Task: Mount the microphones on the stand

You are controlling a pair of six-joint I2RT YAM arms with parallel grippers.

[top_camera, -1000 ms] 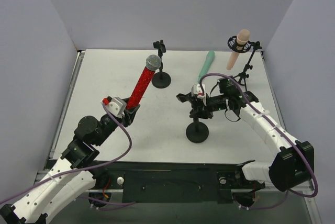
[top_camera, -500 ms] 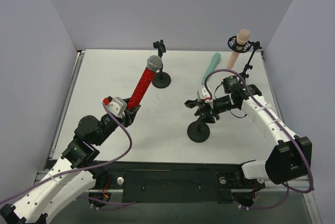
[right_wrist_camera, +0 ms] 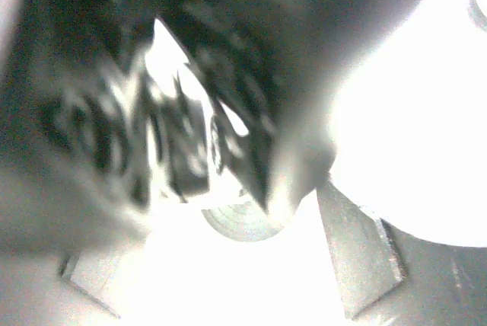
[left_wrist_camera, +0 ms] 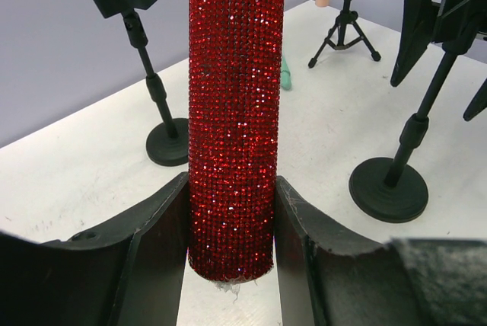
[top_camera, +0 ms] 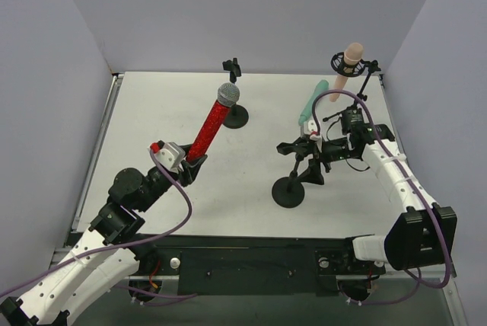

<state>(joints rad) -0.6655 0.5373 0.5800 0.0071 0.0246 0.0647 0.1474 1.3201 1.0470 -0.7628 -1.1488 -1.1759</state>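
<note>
My left gripper (top_camera: 186, 166) (left_wrist_camera: 232, 223) is shut on the lower end of the glittery red microphone (top_camera: 210, 125) (left_wrist_camera: 236, 97), which stands tilted with its silver mesh head up. The mint green microphone (top_camera: 312, 105) lies on the table behind the near stand (top_camera: 289, 191) (left_wrist_camera: 389, 187). My right gripper (top_camera: 301, 157) (right_wrist_camera: 221, 273) is open, with its fingers spread either side of the stand's top. The blurred right wrist view shows the stand's black clip between them. The peach-pink microphone (top_camera: 348, 62) sits in the tripod stand (top_camera: 356, 101) at the back right.
A second round-base stand (top_camera: 234, 115) (left_wrist_camera: 167, 142) with a bare clip stands at the back centre, just beyond the red microphone's head. Grey walls close in the white table (top_camera: 152, 113) on three sides. The tripod's legs (left_wrist_camera: 344, 36) lie near the right arm.
My right gripper has opened and drawn back to the right, letting go of the near stand's top, which has shifted right, as has the mint microphone. The red microphone has edged slightly right.
</note>
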